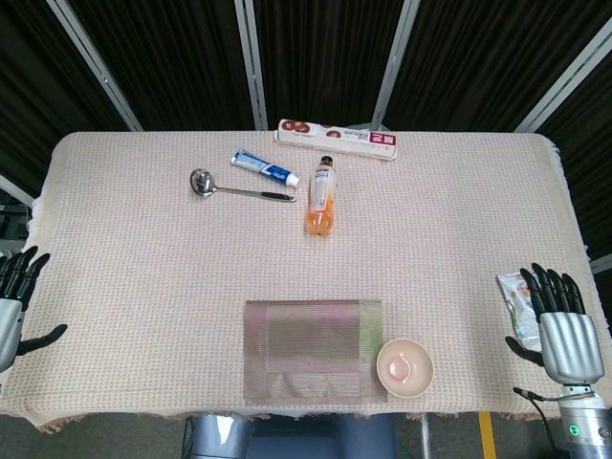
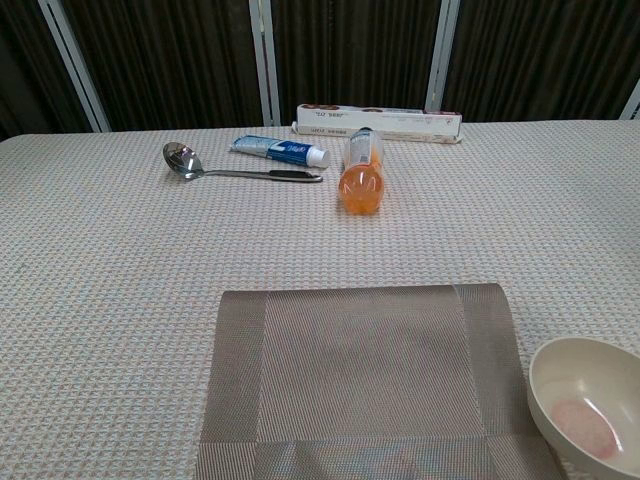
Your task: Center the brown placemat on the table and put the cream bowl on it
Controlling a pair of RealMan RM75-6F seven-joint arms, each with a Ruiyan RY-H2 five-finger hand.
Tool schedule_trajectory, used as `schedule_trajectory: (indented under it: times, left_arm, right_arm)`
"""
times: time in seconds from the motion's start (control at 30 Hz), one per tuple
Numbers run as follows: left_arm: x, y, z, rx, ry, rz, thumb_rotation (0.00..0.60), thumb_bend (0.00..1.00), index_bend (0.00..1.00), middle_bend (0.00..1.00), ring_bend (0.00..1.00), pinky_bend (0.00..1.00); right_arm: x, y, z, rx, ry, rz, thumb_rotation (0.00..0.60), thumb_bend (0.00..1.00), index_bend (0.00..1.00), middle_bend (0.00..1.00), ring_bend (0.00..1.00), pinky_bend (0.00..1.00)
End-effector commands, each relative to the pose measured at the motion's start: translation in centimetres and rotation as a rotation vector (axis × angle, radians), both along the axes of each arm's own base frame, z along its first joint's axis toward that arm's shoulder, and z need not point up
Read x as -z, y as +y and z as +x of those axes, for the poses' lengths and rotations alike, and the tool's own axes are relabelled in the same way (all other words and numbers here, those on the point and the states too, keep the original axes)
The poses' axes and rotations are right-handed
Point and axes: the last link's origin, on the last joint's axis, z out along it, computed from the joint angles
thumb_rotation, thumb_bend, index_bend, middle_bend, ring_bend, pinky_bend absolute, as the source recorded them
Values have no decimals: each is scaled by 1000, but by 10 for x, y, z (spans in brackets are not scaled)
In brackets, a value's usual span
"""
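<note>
The brown placemat point(image 1: 313, 350) point(image 2: 367, 378) lies flat at the near edge of the table, near the middle. The cream bowl point(image 1: 404, 367) point(image 2: 585, 405) stands upright on the cloth just right of the mat, its rim touching or almost touching the mat's right edge. My left hand point(image 1: 13, 296) hovers off the table's near left corner, fingers spread, holding nothing. At the near right corner my right hand point(image 1: 562, 325) is likewise spread and empty. Neither hand shows in the chest view.
At the far side lie a metal spoon point(image 1: 234, 187), a toothpaste tube point(image 1: 266, 169), an orange drink bottle point(image 1: 323, 197) on its side and a long white box point(image 1: 337, 140). A small packet point(image 1: 517, 298) lies next to my right hand. A woven cloth point(image 1: 143, 268) covers the table.
</note>
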Motion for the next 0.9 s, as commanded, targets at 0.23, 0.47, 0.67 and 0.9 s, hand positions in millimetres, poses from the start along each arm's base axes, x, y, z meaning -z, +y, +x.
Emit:
schedule_trajectory:
  times: [0.23,0.47,0.67,0.9]
  left_arm:
    - [2,2,-1,-7,6,-6,600,0,0,0,0,0]
    - [11,14,-7,-34,29,-30,600,0,0,0,0,0]
    - [19,20,-7,-37,56,-49,600,0,0,0,0,0]
    - [17,16,-9,-48,59,-37,600,0,0,0,0,0]
  right_arm:
    - [11,7,2,-7,-59,123,600,0,0,0,0,0]
    - [47,34,-1,-110,7,482,600,0,0,0,0,0]
    - [77,55,-6,-223,120,583,600,0,36,0,0,0]
    - [101,61,-6,-286,156,620,600,0,83,0,0,0]
